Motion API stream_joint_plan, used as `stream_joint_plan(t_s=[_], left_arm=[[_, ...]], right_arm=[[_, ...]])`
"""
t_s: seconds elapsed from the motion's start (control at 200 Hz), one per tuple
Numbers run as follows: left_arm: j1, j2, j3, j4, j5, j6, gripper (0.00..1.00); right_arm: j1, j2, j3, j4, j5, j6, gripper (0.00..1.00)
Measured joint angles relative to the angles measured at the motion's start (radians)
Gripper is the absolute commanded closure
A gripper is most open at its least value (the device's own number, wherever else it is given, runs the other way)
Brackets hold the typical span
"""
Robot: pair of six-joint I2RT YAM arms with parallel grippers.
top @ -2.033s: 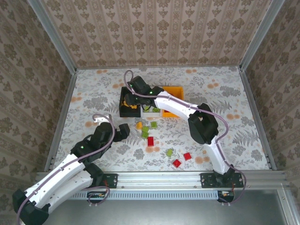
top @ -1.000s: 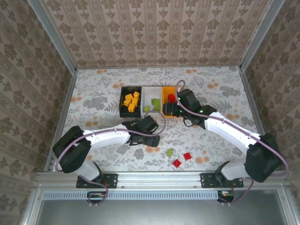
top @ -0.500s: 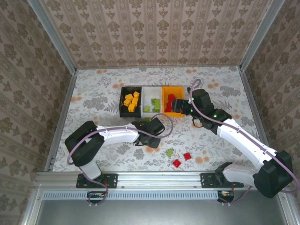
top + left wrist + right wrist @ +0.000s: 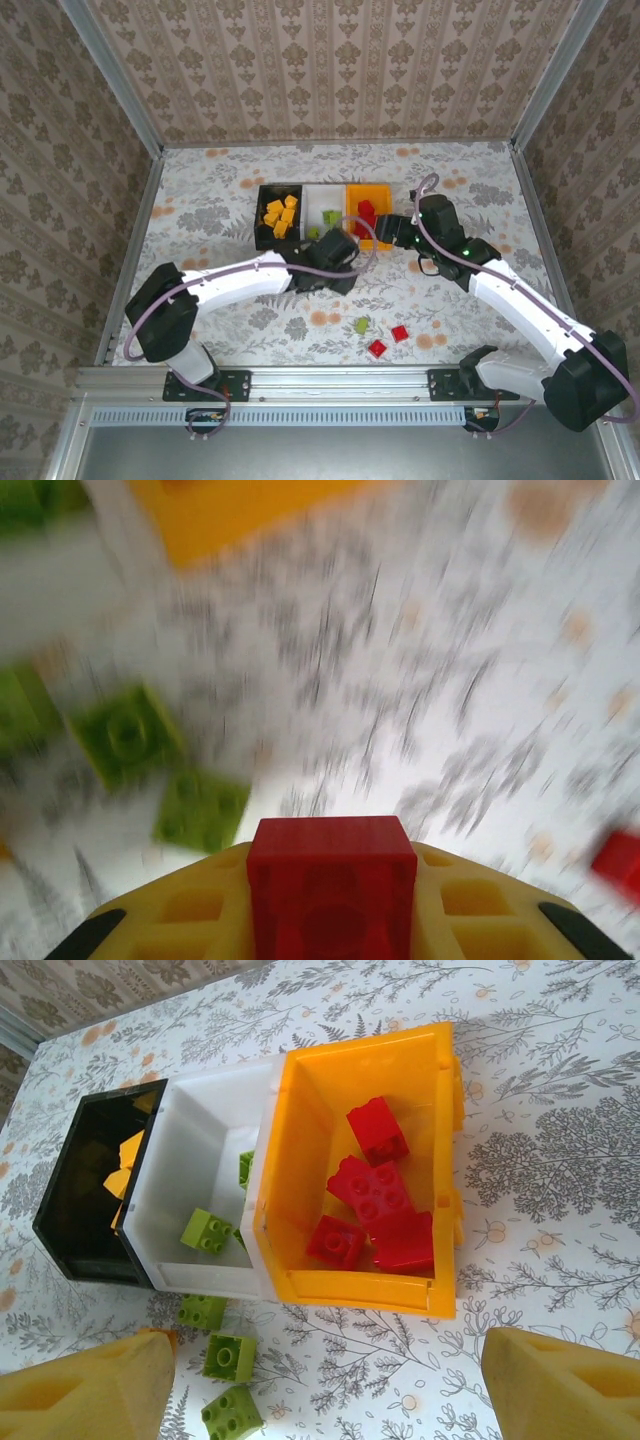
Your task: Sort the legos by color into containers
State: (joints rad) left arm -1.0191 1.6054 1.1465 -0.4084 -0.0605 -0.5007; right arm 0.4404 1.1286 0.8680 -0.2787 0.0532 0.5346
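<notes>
In the left wrist view my left gripper (image 4: 332,852) is shut on a red lego (image 4: 332,900), held between the yellow fingers (image 4: 195,910) above the table. From above, this gripper (image 4: 338,252) hovers just in front of the white container (image 4: 325,192). The containers stand in a row: black (image 4: 70,1200) with yellow legos, white (image 4: 200,1130) with green ones, orange (image 4: 300,1160) with several red legos (image 4: 376,1192). My right gripper (image 4: 325,1400) is open and empty, at the right edge of the orange container (image 4: 383,190). Green legos (image 4: 230,1355) lie before the white container.
Loose on the floral table nearer the arm bases lie a green lego (image 4: 362,325) and two red ones (image 4: 399,333) (image 4: 377,348). Patterned walls with metal rails (image 4: 130,250) fence the table on three sides.
My left gripper has shut on a red lego and carried it up towards the containers. The right gripper has moved right, from the black container to the right edge of the orange one, opening wider.
</notes>
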Motion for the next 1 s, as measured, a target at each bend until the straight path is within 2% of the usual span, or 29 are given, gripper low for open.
stream_joint_plan(t_s=[0.135,0.29,0.54,0.755,0.915,1.0], left_arm=[[0.084,0.050,0.163,0.042,-0.014,0.035,0.70],[0.163,0.199,0.327,0.085,-0.033,0.062,0.68],[0.206,0.446,0.547,0.095,-0.043,0.077,0.63],[0.208,0.542,0.682,0.071,-0.040,0.087,0.30],[0.202,0.526,0.686,0.069,-0.040,0.074,0.16],[0.196,0.474,0.631,0.086,-0.037,0.071,0.08]], right_arm=[[-0.014,-0.016,-0.019,-0.001,0.002,0.008,0.19],[-0.026,-0.021,-0.037,-0.001,0.003,0.019,0.19],[-0.031,-0.042,-0.053,-0.009,0.003,0.020,0.18],[-0.032,-0.053,-0.060,-0.020,-0.006,0.019,0.17],[-0.032,-0.066,-0.072,-0.056,-0.024,0.019,0.17],[-0.032,-0.067,-0.082,-0.089,-0.040,0.019,0.17]])
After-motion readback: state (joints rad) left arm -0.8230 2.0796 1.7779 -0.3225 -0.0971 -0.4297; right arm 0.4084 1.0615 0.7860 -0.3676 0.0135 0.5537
